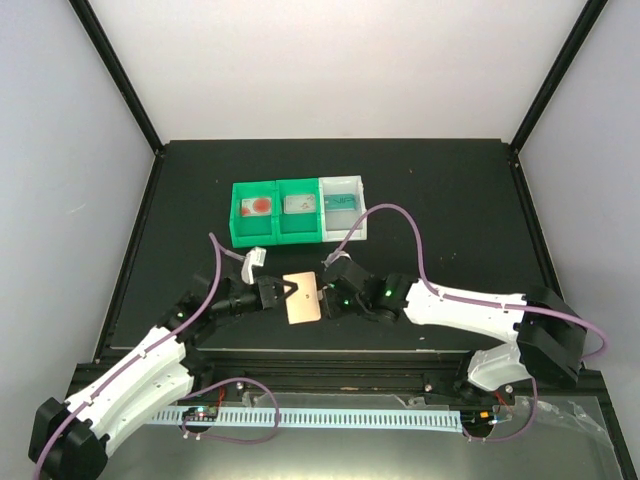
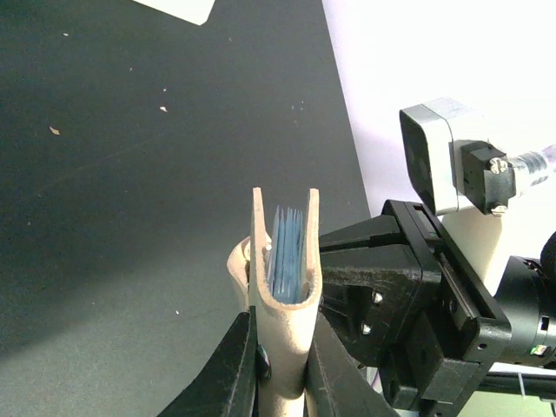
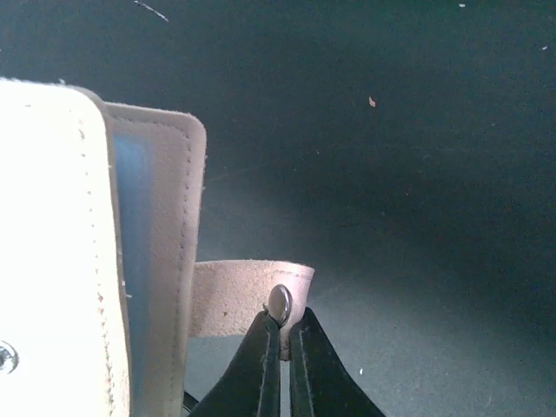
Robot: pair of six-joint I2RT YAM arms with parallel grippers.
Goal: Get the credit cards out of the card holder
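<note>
At the middle of the dark table (image 1: pixel 440 200), top view: card holder (image 1: pixel 302 298) sits between left gripper (image 1: pixel 272 292) and right gripper (image 1: pixel 326 290), both touching it. 1 teal card (image 1: pixel 342 201) lies in the white end compartment of the bin tray (image 1: pixel 255 236).

Left wrist view: left gripper (image 2: pixel 282 352) is clamped narrow on the holder's folded edge (image 2: pixel 287 300). Credit cards (image 2: pixel 288 248) stand edge-on inside the pocket.

Right wrist view: right gripper (image 3: pixel 280 334) is pinched tight on the holder's side tab (image 3: pixel 234 295), at its snap stud (image 3: pixel 279 303).

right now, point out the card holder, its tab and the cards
card holder (image 1: pixel 303 299), top view, tan face
tab (image 3: pixel 230 300), right wrist view, strap middle
credit cards (image 2: pixel 287 256), left wrist view, blue edges
</note>
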